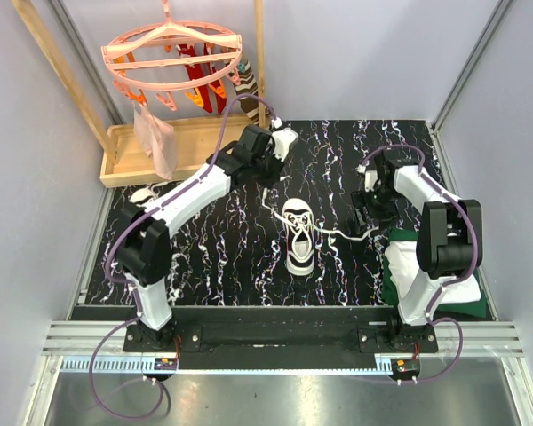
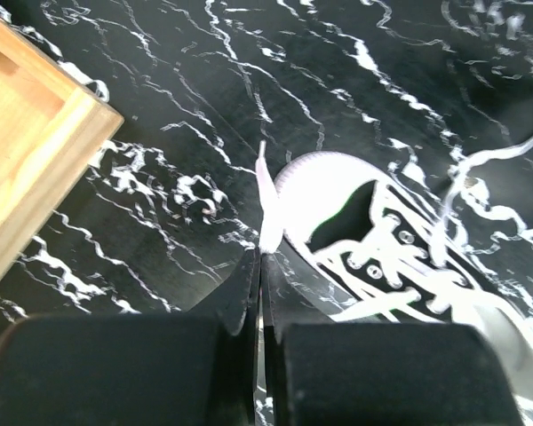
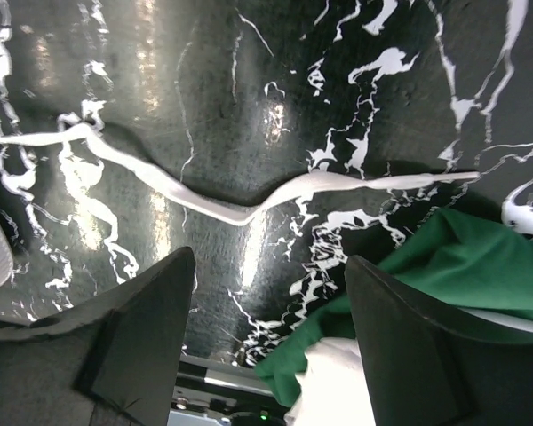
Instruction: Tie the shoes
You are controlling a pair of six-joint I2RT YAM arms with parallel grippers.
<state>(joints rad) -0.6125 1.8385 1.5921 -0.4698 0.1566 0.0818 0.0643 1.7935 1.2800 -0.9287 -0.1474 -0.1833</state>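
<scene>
Overhead, the shoe (image 1: 299, 235) lies between the left gripper (image 1: 265, 180) and right gripper (image 1: 366, 222). Left wrist: fingers pinch a lace end (image 2: 268, 209), shoe just beyond. Right wrist: fingers spread wide, another lace (image 3: 240, 213) lying ahead, untouched.

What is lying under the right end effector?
A white lace lies flat on the black marbled table, green cloth at one side. The fingers of the open right end effector hide what is nearest the camera.
</scene>
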